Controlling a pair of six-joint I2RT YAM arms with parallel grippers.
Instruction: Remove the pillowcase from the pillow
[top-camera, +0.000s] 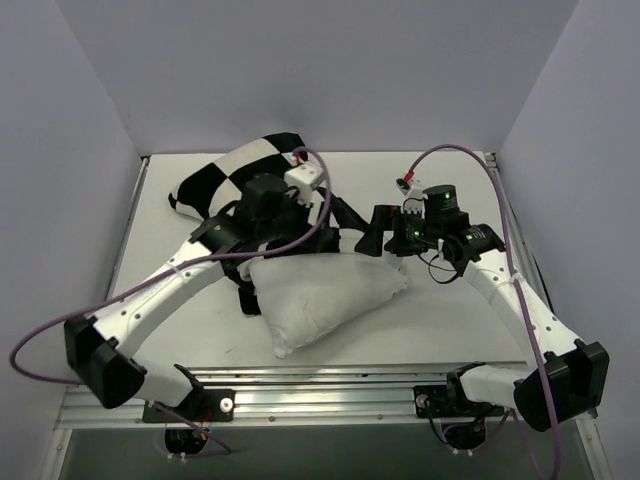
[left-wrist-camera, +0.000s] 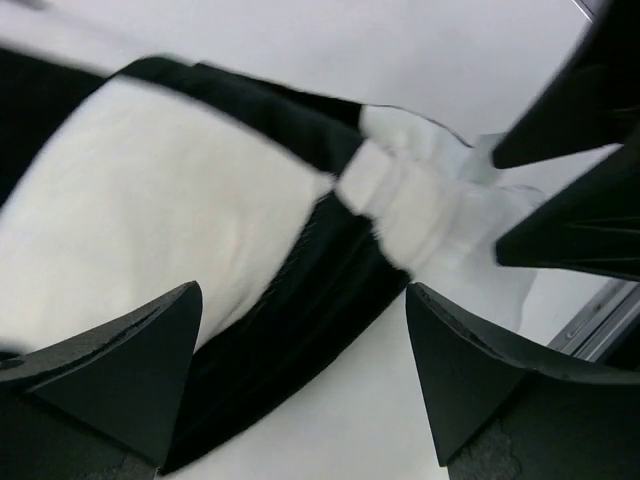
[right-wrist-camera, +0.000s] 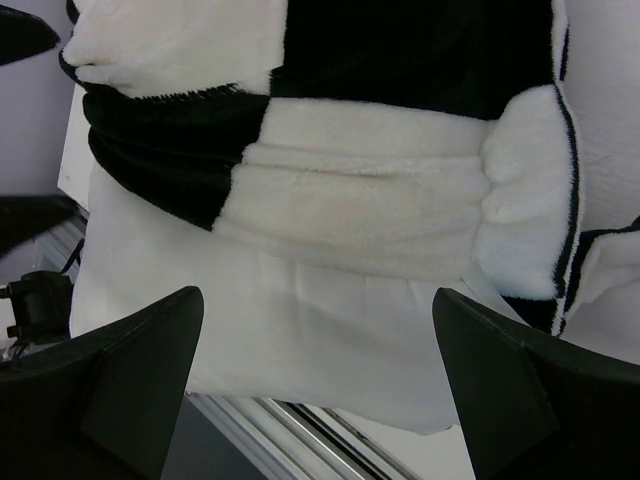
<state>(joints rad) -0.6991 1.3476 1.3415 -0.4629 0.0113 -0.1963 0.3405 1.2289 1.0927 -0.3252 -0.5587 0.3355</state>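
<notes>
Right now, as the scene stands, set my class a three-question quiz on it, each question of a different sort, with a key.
1. True or false: the pillowcase covers the whole pillow.
2. Multiple choice: the left gripper is A) shut on fabric, B) open, C) out of view.
3. Fill in: the pillowcase's pattern is a black-and-white ____.
Key: 1 false; 2 B; 3 checkerboard.

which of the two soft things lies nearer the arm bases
The plain white pillow; the black-and-white checkered pillowcase sits farther back, toward the far left corner.
</notes>
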